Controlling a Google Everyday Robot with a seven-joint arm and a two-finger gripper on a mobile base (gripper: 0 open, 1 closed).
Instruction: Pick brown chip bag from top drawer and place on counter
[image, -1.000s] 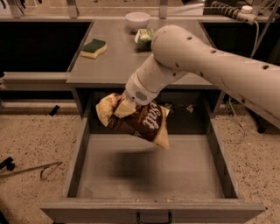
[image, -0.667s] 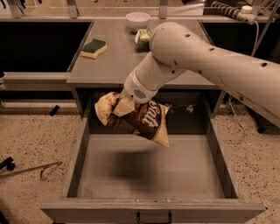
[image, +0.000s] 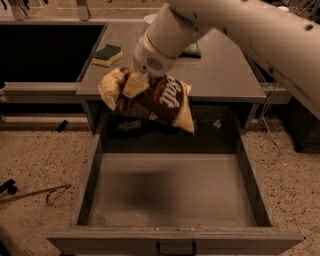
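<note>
My gripper (image: 133, 83) is shut on the brown chip bag (image: 161, 101), a crinkled dark-brown bag with cream-yellow ends and white "Salt" lettering. The bag hangs in the air above the back of the open top drawer (image: 89, 176), level with the front edge of the counter (image: 222, 76). My white arm comes in from the upper right and hides part of the counter. The drawer's flat bottom is bare, with a dark smudge on it. Its small dark handle (image: 176, 248) shows at the front.
On the counter lie a green-and-yellow sponge (image: 107, 54) at the left, a green chip bag (image: 193, 50) partly behind my arm, and a white bowl (image: 148, 19) at the back. A metal rod (image: 31, 193) lies on the speckled floor at the left.
The arm has lifted the brown chip bag higher, from over the drawer's rear up to the counter's front edge. The grip on the bag is unchanged.
</note>
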